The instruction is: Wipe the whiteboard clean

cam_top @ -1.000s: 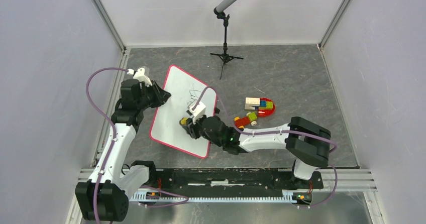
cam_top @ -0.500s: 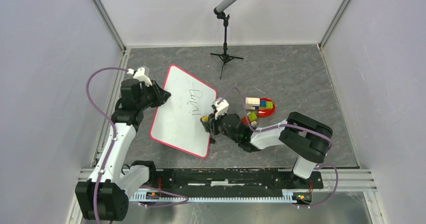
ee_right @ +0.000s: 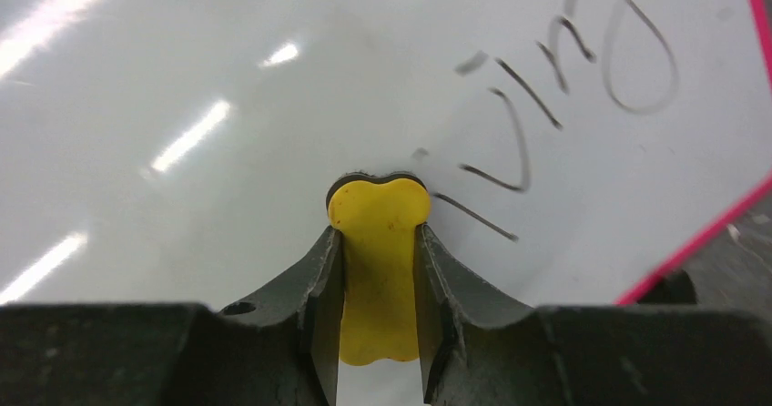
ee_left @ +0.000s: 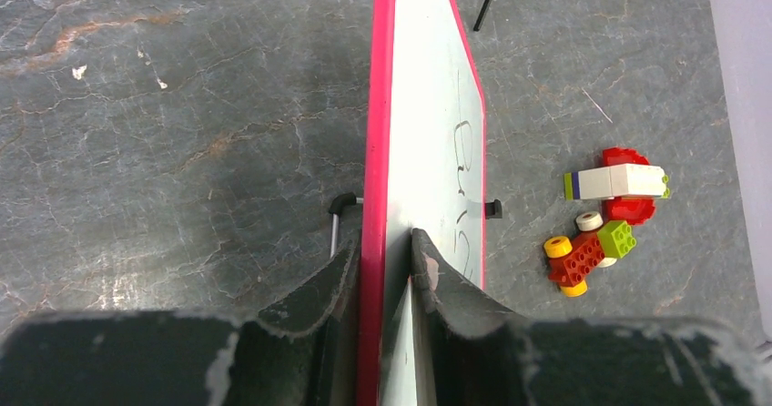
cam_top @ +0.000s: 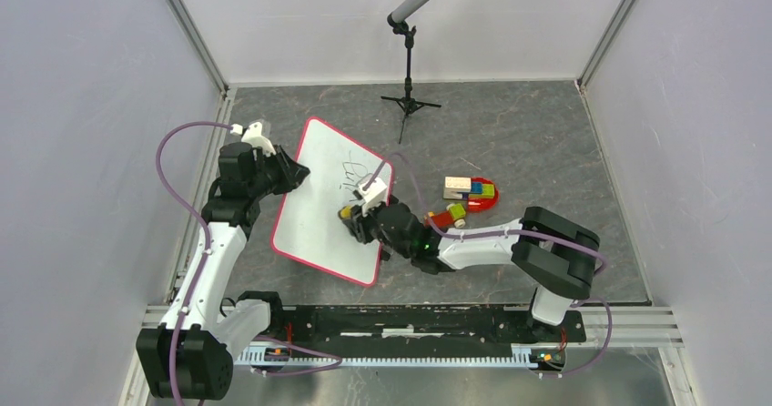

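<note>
The whiteboard point(cam_top: 323, 206) with its red-pink frame lies tilted on the grey floor left of centre, with black handwriting point(cam_top: 350, 171) near its far right part. My left gripper point(cam_top: 293, 175) is shut on the board's left edge; the left wrist view shows the frame point(ee_left: 375, 151) between the fingers point(ee_left: 428, 269). My right gripper point(cam_top: 350, 219) is shut on a yellow eraser point(ee_right: 378, 260) and presses it on the board just below the writing point(ee_right: 546, 96).
A pile of toy bricks on a red plate point(cam_top: 466, 198) lies right of the board; it also shows in the left wrist view point(ee_left: 605, 215). A microphone on a black tripod point(cam_top: 410, 60) stands at the back. Grey walls close the sides.
My right gripper with the eraser swung close to the board's right edge half a second ago and is now further in on the board near the writing. The left gripper has not moved.
</note>
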